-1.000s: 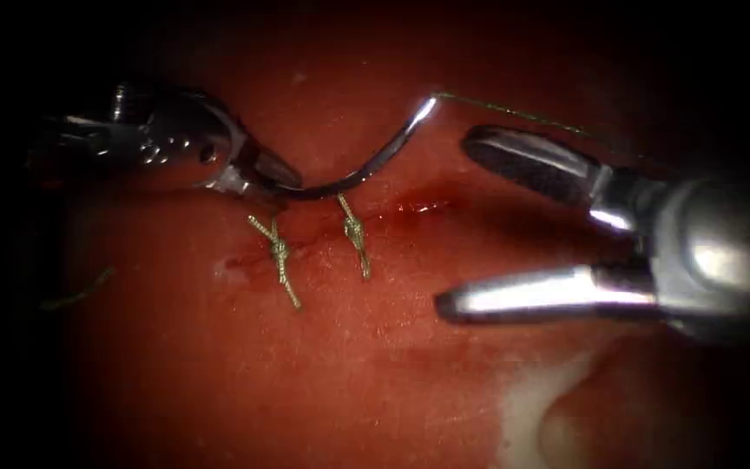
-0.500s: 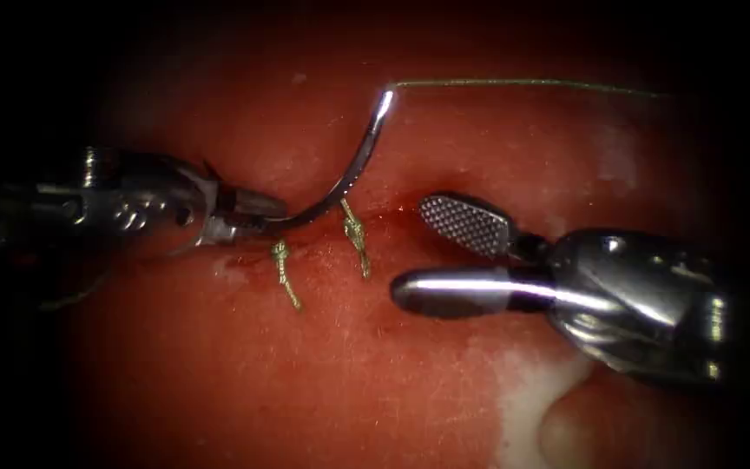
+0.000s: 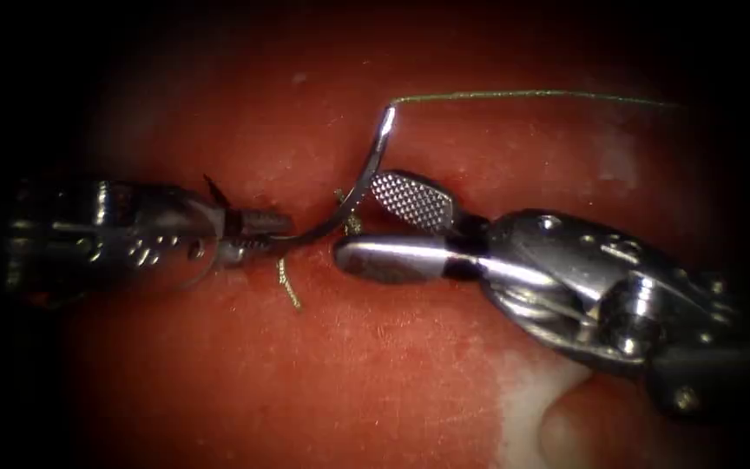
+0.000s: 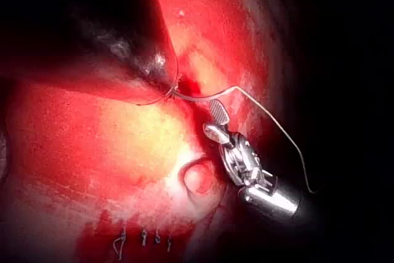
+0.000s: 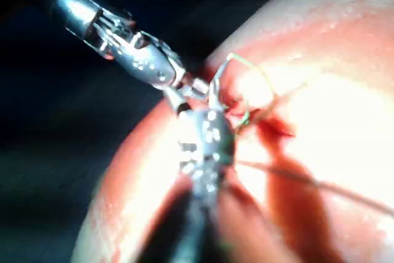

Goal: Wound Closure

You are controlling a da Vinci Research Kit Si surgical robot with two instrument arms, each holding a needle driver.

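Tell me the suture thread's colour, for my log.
Olive-green thin suture thread, clearest in the endoscope view.

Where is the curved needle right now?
In the endoscope view, the needle arcs over the cut, its pointed end held in the left tool; the right tool's open fingers straddle its middle.

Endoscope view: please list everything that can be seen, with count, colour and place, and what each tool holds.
tissue: one, red, beneath everything.
cut: one, dark red line, between the two tools.
needle: one, silver, curved, above the cut, not in the tissue.
thread: one, green, running right from the needle's tail end.
knotted stitches: two, pale green, on the cut.
left tool: one, dark metal, left of the cut, shut on the needle near its tip.
right tool: one, silver, right of the cut, jaws open around the needle's middle, holding nothing.
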